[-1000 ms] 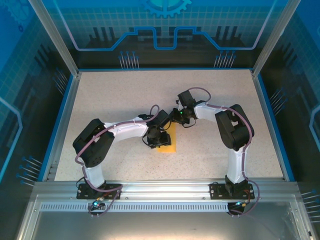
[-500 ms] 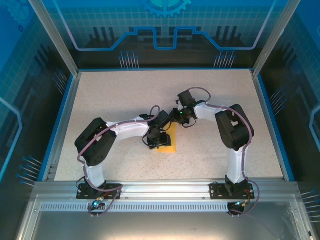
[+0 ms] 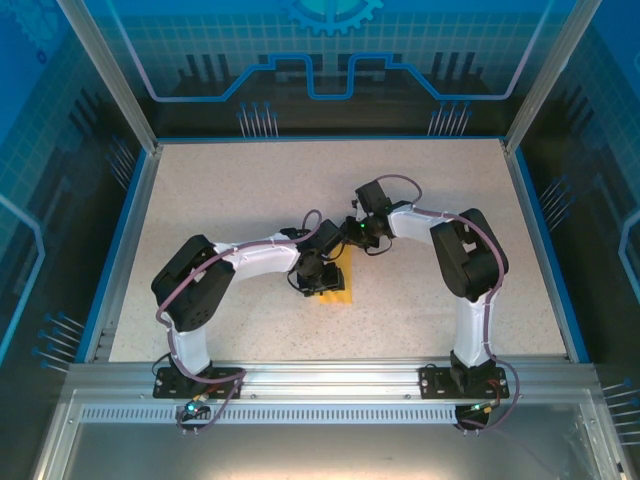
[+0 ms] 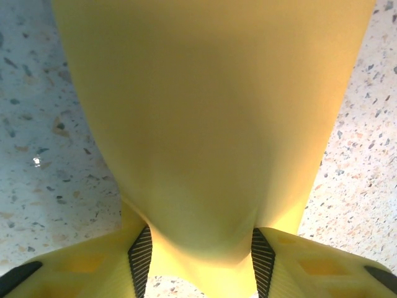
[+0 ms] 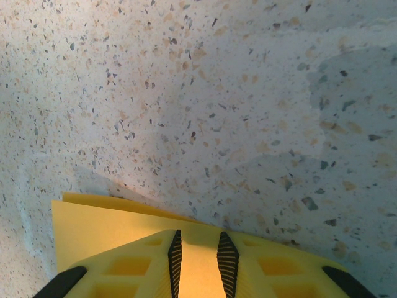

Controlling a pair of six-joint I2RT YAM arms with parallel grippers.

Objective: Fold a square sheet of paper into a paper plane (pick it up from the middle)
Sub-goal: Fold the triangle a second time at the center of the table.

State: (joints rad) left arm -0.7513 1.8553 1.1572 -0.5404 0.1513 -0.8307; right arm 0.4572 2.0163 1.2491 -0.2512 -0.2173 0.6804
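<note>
**A:** Where is the sheet of paper (image 3: pixel 340 297)?

**B:** On the bench (image 3: pixel 230 200), about midway between its left and right edges and closer to the near edge than the far one.

**A:** And the nearer claw?

**B:** The left gripper (image 4: pixel 201 264) is right on top of the sheet. Seen from its wrist, the paper bulges in a smooth hump between the ribbed pads (image 4: pixel 141 254) and touches both. That claw is half open, not clamped on the sheet.

**A:** Farther out?

**B:** The right gripper (image 5: pixel 198 248) sits just beyond, at the sheet's far side. Its pads stand clearly apart, leaving a gap with yellow paper showing in it. They do not pinch the paper, though they may rest on it.

**A:** How does the paper lie there?

**B:** Flat against the speckled bench, with a second layer's edge peeking out along one side.
</note>
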